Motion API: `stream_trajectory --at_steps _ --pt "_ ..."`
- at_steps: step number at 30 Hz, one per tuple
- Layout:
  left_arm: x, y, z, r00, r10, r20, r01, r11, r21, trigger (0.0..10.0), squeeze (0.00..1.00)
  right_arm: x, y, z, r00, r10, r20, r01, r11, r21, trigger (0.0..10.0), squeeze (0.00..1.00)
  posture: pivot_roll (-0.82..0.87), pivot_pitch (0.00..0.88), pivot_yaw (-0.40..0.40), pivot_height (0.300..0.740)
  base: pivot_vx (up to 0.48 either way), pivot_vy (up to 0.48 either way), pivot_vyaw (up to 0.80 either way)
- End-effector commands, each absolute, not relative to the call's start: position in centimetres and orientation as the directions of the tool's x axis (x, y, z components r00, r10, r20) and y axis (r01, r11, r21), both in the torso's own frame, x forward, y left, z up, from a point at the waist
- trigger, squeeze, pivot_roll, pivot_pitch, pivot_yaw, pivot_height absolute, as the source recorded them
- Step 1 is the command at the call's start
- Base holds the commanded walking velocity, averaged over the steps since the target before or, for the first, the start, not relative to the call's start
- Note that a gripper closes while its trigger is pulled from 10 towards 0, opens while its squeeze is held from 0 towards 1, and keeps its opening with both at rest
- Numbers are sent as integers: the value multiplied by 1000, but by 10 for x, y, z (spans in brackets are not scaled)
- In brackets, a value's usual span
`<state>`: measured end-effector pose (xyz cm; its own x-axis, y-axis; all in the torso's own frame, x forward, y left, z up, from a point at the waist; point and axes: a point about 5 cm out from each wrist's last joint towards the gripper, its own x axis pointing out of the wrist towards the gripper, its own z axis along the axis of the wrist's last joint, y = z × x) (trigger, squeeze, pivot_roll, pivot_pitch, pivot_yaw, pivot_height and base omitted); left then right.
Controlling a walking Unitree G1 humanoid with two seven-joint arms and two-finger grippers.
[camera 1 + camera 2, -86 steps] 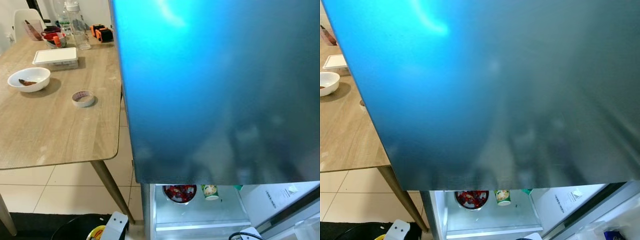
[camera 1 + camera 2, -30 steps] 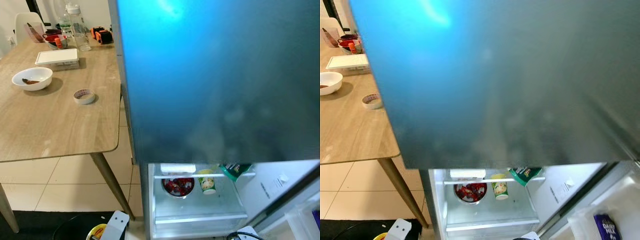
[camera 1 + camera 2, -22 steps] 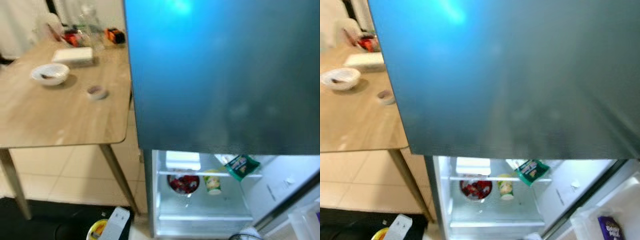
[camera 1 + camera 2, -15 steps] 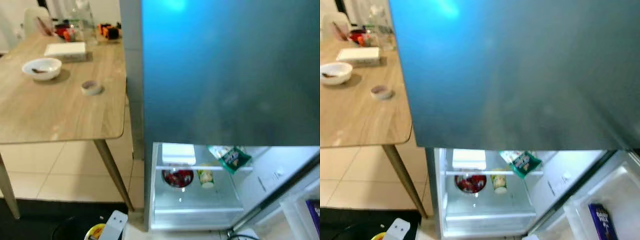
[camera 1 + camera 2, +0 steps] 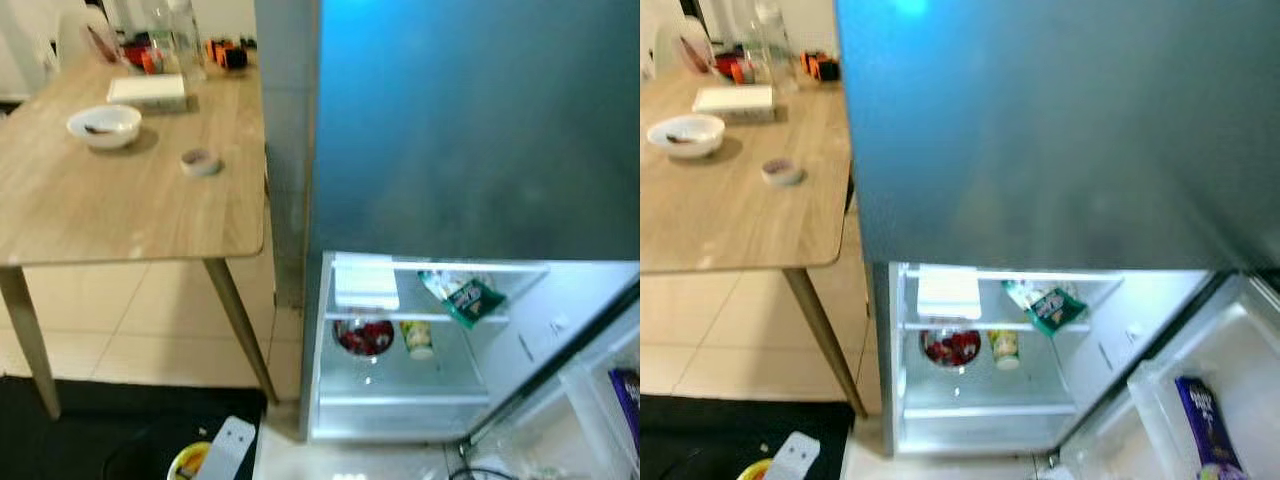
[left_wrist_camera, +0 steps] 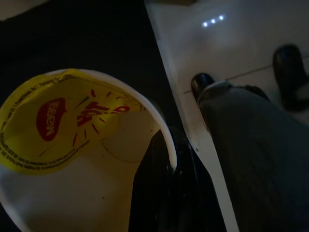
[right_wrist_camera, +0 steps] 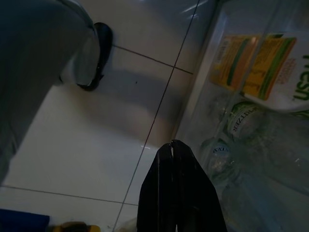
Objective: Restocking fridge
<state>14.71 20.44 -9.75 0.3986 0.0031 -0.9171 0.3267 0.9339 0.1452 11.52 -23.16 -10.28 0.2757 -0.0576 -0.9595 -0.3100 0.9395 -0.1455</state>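
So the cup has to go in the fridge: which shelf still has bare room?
The lower shelf is bare right of the yogurt cup and in front of the red bowl. The upper shelf has a gap between two things: white box left, green packet right.

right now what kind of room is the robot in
Most likely a home kitchen or dining area: an open fridge stocked with food on its shelves, a wooden dining table holding a white bowl and containers, and a pale tiled floor.
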Motion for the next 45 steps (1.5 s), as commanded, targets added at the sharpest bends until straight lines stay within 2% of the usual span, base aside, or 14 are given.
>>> stream_trajectory --at_steps 1,7,13,27,29,31,32,35,37,40,45 --pt "128 204 -104 332 7 -943 327 937 122 10000 0 118 -234 -101 291 -62 -955 -308 939 -155 10000 0 -21 0 -60 740 0 0 0" --pt "128 204 -105 330 6 -944 331 936 122 10000 0 118 -234 -101 291 -60 -955 -307 940 -152 10000 0 -21 0 -60 740 0 -142 0" --pt "127 204 -105 327 12 -945 328 936 125 10000 0 119 -234 -101 294 -56 -954 -307 940 -150 10000 0 -19 0 -60 740 0 -437 0" --pt "127 204 -105 329 11 -944 319 940 122 10000 0 121 -236 -100 301 -57 -952 -310 938 -154 10000 0 -21 0 -59 740 0 0 0" --pt "127 204 -105 333 17 -943 323 937 131 10000 0 125 -239 -98 328 -57 -943 -317 934 -167 10000 0 -21 0 -59 740 0 0 0" --pt "128 205 -104 343 33 -939 330 931 154 10000 0 141 -243 -91 399 -65 -915 -290 937 -193 10000 0 -23 0 -56 740 0 0 0" --pt "128 205 -104 343 33 -939 330 931 154 10000 0 141 -243 -91 399 -65 -915 -290 937 -193 10000 0 -23 0 -56 740 0 0 0" --pt "130 207 -104 364 66 -929 330 924 195 10000 0 166 -242 -81 493 -46 -869 -273 940 -205 10000 0 -25 0 -55 740 0 0 0" --pt "130 208 -103 370 72 -926 329 922 203 10000 0 171 -241 -78 511 -41 -858 -275 938 -209 10000 0 -25 0 -55 740 0 0 0" --pt "132 210 -102 398 106 -911 322 914 246 10000 0 200 -233 -65 592 22 -806 -278 944 -179 10000 0 -16 0 -61 740 0 0 0" --pt "135 210 -101 439 108 -892 289 923 254 10000 0 223 -221 -53 632 106 -768 -341 928 -153 10000 0 -8 0 -58 740 0 0 0"
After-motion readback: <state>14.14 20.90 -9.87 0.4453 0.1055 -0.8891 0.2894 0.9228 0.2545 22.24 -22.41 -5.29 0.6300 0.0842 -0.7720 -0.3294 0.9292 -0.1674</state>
